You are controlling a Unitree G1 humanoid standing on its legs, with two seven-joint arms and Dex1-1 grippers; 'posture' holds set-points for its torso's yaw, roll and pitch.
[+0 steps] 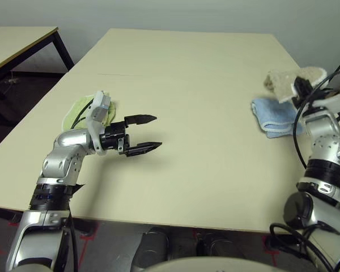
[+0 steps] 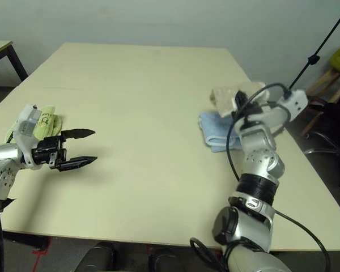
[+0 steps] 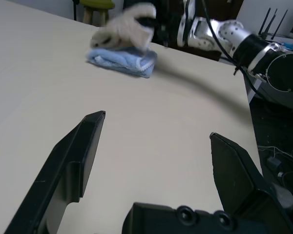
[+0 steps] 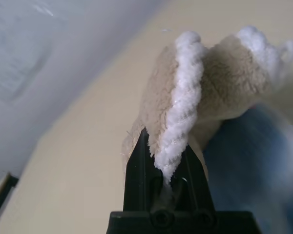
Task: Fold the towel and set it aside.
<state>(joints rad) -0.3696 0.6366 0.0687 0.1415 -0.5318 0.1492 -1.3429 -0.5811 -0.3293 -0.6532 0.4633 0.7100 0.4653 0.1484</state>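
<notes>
Folded towel (image 4: 185,97) held over the blue cloth (image 1: 275,116) at the table's (image 1: 204,85) right side.
The right gripper (image 4: 163,161) has its jaws clamped on the beige towel's white edging, the bundle lying just above the blue cloth. The left gripper (image 1: 150,133) hovers with jaws wide, empty, beside a green cloth (image 1: 79,110).

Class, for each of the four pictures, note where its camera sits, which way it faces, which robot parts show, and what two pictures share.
Left eye: on the head, facing down at the table; both silver arms, open left gripper.
Right eye: beside it, same scene; the right arm reaches to the beige towel over the blue towel.
Left wrist: looks between its spread fingers across the table at both towels.
Right wrist: looks along the right gripper, shut on the beige towel.
Shared: both wrist pictures show the beige towel.
</notes>
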